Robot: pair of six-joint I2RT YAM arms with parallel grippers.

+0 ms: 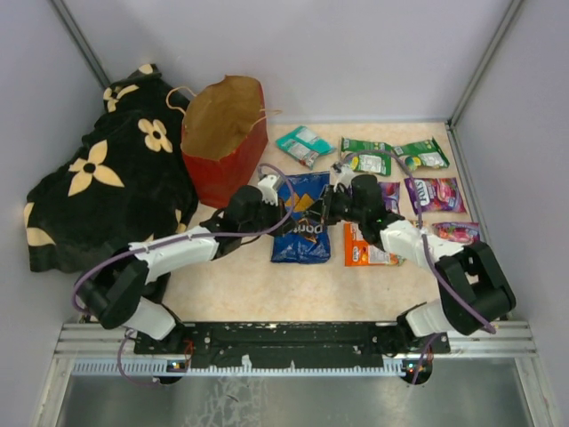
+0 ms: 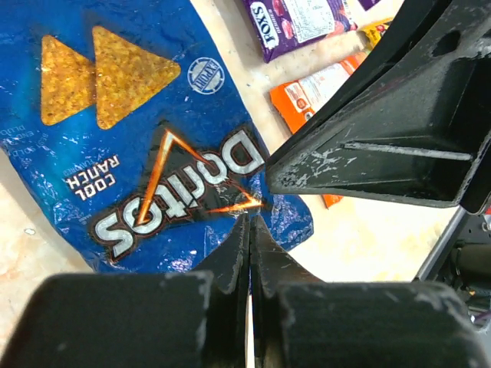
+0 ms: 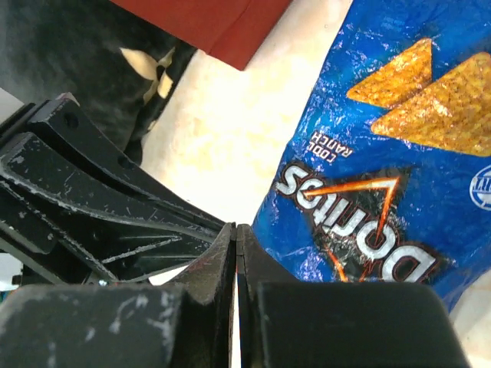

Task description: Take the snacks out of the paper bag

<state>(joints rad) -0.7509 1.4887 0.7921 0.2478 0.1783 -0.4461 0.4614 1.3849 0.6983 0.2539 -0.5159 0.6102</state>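
Observation:
The red paper bag point(image 1: 222, 156) stands at the back left, its brown mouth open. The blue Doritos bag point(image 1: 300, 227) lies flat in the middle, filling the left wrist view point(image 2: 153, 138) and the right wrist view point(image 3: 376, 169). A teal snack packet lies behind it; green point(image 1: 366, 157), purple point(image 1: 434, 193), pink-red point(image 1: 456, 231) and orange point(image 1: 364, 251) snack packets lie on the table to its right. My left gripper point(image 1: 289, 213) point(image 2: 251, 220) hovers shut and empty over the Doritos logo. My right gripper point(image 1: 324, 212) point(image 3: 236, 227) is shut and empty at the bag's edge, facing the left one.
A black blanket point(image 1: 107, 196) with cream flowers is heaped at the back left beside the paper bag. White walls close the table on three sides. The two gripper bodies sit close together over the Doritos bag.

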